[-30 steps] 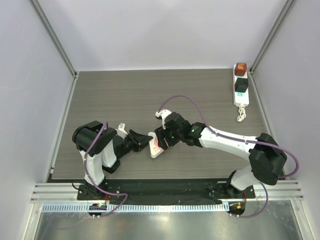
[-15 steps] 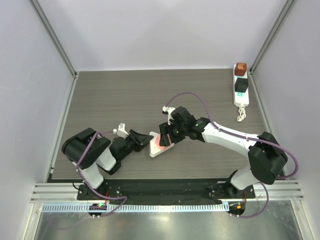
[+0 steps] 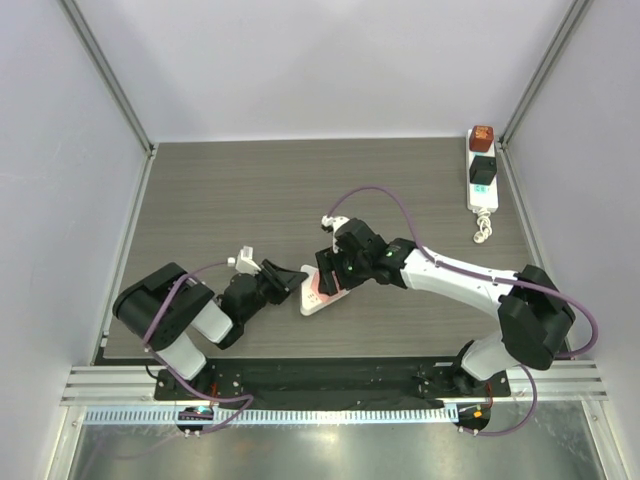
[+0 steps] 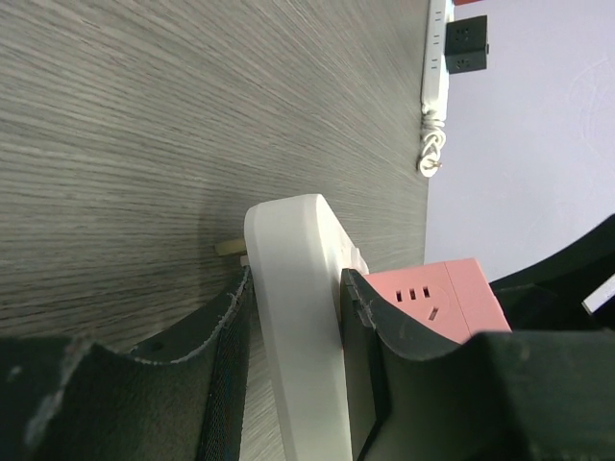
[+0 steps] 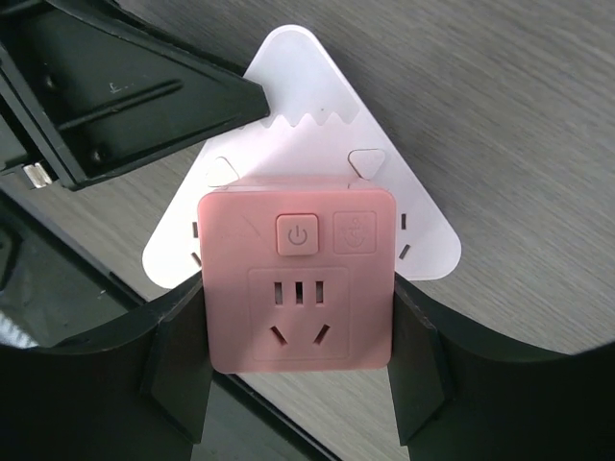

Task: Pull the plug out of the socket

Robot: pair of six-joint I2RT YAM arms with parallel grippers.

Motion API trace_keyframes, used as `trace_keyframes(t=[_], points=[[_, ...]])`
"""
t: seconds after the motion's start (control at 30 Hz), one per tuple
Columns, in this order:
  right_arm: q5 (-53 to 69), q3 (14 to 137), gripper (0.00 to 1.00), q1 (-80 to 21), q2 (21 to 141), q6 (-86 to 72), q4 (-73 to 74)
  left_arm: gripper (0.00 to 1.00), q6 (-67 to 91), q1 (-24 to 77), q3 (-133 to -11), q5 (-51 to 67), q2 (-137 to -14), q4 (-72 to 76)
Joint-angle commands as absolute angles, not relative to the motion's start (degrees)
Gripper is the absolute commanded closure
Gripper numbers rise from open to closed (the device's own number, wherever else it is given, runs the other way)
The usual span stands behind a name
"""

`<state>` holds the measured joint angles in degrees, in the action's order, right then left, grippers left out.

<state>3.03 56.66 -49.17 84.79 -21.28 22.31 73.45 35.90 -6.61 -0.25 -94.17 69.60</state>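
The socket, a long white power strip point(image 3: 482, 178) with a knotted cord point(image 3: 482, 230), lies at the far right edge; it also shows in the left wrist view point(image 4: 437, 58). A pink cube plug point(image 3: 324, 287) sits against the face of a white triangular plate point(image 3: 311, 303) at mid table. My left gripper point(image 3: 293, 280) is shut on the plate's edge point(image 4: 293, 317). My right gripper point(image 3: 336, 272) is shut on the pink cube point(image 5: 298, 288), one finger on each side. The plate point(image 5: 298, 144) stands tilted on its edge.
A red-brown adapter point(image 3: 482, 136) and a black adapter point(image 3: 482, 170) sit on the power strip. The black adapter also shows in the left wrist view point(image 4: 466, 43). Grey walls and metal posts close in the wood-grain table point(image 3: 250, 200).
The left arm's body has swung left and lower while its gripper stays on the plate. The right gripper with the pink cube has shifted slightly right.
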Motion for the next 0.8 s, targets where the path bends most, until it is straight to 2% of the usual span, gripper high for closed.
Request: trace_keyframes(t=[0.0,0.1,0.27,0.3,0.33,0.43,0.6,0.73,0.77], points=[[5.5,56.7,0.99,-43.4,80.7,-26.7,18.0,1.0,66.2,35.9,-4.0,-6.4,-94.4,56.4],[11.0,54.7,0.99,-39.9,79.8,-29.5,15.6,1.0,66.0,36.3,-4.3,-6.9,-93.6,54.6],[5.6,54.8,0.99,-40.6,78.3,-27.2,17.4,1.0,65.5,36.6,-4.5,-7.6,-92.2,52.7],[2.9,55.5,0.99,-42.2,78.2,-25.5,19.4,1.0,65.5,36.6,-4.6,-7.6,-92.0,52.5],[-6.1,56.2,0.99,-44.4,78.0,-22.6,20.3,1.0,65.4,36.9,-4.7,-7.6,-92.0,52.3],[-15.3,58.7,0.99,-51.0,79.7,-20.7,22.8,1.0,65.4,37.4,-5.2,-8.2,-91.9,51.4],[-25.0,58.8,0.99,-56.1,82.5,-20.0,24.3,1.0,65.4,37.8,-5.2,-8.8,-90.9,50.5],[-22.9,58.1,0.99,-54.7,82.0,-19.9,23.8,1.0,65.0,38.2,-5.4,-9.3,-89.4,48.3],[-13.3,57.3,0.99,-53.0,80.3,-21.6,22.8,1.0,65.0,38.3,-5.4,-9.5,-89.2,48.1]])
